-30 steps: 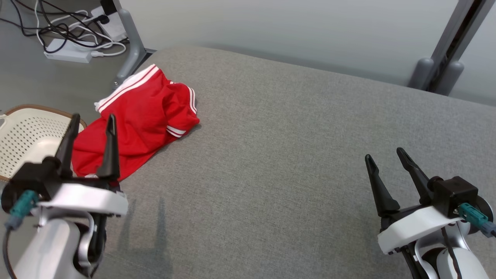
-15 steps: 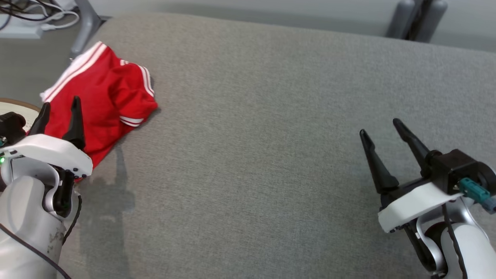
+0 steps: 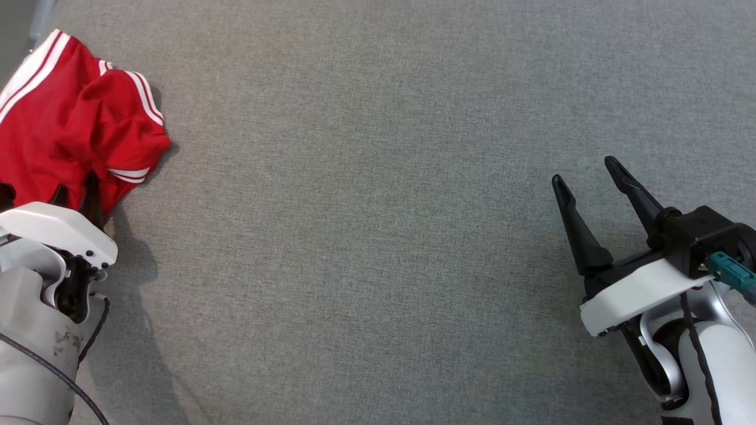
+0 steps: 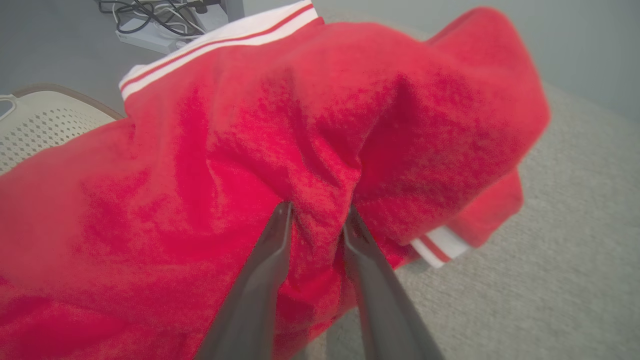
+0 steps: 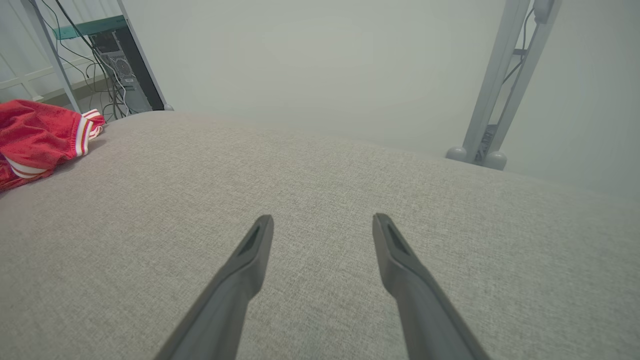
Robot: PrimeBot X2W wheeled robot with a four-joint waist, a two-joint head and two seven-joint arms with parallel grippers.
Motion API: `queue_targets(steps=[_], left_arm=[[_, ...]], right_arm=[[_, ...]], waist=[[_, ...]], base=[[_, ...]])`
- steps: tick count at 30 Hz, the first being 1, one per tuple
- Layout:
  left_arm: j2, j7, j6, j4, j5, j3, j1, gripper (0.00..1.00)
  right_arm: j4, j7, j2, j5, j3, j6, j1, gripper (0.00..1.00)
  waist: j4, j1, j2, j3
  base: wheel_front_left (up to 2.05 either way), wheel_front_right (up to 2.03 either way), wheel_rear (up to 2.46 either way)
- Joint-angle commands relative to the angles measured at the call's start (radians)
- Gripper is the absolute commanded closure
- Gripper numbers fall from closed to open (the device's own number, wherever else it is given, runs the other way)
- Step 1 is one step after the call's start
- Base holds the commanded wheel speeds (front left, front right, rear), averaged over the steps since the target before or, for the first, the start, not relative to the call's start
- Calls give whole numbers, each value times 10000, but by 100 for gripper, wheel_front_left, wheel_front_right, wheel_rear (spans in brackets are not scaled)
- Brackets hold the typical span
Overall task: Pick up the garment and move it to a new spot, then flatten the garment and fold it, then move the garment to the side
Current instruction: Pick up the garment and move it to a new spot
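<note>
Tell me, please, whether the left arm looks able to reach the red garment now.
Likely yes: the left end effector straddles a raised fold of the garment, with nothing in the way.

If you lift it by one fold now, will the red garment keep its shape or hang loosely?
Probably floppy: the red garment lies creased and bunched, so it should hang from the fold between the fingers of the left end effector. Likely light, since the cloth looks thin. Its trailing part may drag on the woven grey surface.
</note>
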Motion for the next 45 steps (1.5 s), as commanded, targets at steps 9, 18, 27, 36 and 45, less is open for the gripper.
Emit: queue_targets(steps=[9,18,27,36,45], left_arm=[[302,-1058,-105,561,39,-52,-661,100],[723,-1537,401,-1121,792,308,-3,100],[462,-1538,1589,-5248,1976,1336,3026,100],[98,-1043,2548,-8544,2274,1134,5739,100],[200,-89,2980,-10832,2544,604,6797,100]], right_arm=[[178,-231,71,44,-80,1,-209,0],[544,-651,372,171,-363,1,139,0],[873,-914,641,310,-628,1,700,0],[898,-1042,790,337,-809,1,1300,0],[553,-1256,897,309,-737,1,1345,0]], waist=[[-58,0,0,-129],[-7,0,0,-1092],[-121,0,0,-2225],[-360,0,0,-3087],[-1198,0,0,-3160]], base=[[0,0,0],[0,0,0],[0,0,0],[0,0,0],[0,0,0]])
